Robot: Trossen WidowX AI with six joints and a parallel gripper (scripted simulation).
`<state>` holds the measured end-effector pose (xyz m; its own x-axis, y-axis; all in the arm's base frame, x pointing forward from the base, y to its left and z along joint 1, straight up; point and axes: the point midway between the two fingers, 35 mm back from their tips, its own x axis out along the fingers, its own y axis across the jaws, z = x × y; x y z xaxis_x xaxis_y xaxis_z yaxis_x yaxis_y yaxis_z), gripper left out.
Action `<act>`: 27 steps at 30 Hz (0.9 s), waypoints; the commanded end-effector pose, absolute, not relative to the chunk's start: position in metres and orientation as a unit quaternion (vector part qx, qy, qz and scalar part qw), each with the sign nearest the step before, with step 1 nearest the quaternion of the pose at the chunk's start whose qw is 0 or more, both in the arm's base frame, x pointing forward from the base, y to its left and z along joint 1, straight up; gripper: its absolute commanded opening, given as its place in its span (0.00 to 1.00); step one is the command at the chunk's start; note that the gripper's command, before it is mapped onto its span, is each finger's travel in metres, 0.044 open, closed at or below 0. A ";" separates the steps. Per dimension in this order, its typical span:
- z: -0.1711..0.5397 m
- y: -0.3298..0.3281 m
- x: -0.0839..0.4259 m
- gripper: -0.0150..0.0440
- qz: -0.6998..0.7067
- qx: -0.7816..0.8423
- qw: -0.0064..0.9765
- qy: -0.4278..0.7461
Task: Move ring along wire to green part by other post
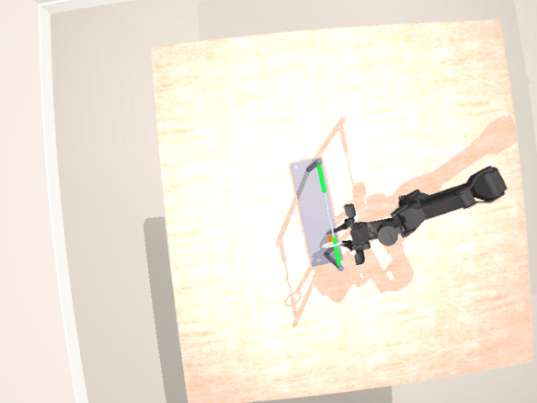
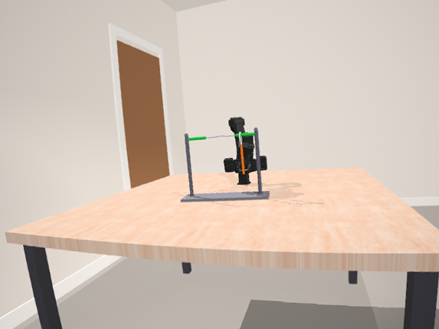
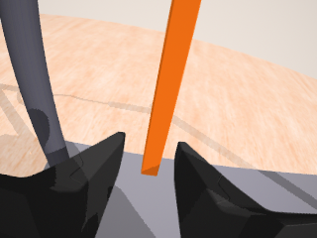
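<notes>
Wrist view: we see the claw [image 1: 339, 236] [image 2: 243, 173] [image 3: 151, 145] spread around the orange handle [image 1: 329, 238] [image 2: 242, 159] [image 3: 170, 91], likely releasing it, as the ring [image 1: 331, 243] [image 2: 239, 139] hangs on green wire [image 1: 337, 252] [image 2: 247, 134] near one post [image 1: 340, 267] [image 2: 258, 162] [image 3: 27, 74].

Between the claw's [image 3: 151, 138] parted fingers, the orange handle [image 3: 170, 89] slants down, touching neither.

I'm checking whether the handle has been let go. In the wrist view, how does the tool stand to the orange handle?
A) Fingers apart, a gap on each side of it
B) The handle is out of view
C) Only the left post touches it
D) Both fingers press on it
A: the tool is open, with grey base showing between each finger and the lower end of the orange handle.
</notes>
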<state>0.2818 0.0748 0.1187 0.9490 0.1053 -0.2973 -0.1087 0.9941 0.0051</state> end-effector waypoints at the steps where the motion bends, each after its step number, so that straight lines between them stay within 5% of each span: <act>1: 0.120 0.074 0.279 0.53 0.053 -0.006 0.987 0.151; 27: 0.131 0.070 0.240 0.53 0.051 -0.005 0.987 0.154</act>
<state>0.2452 0.0718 0.1351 0.9500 0.1041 -0.2944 -0.1073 0.9942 0.0054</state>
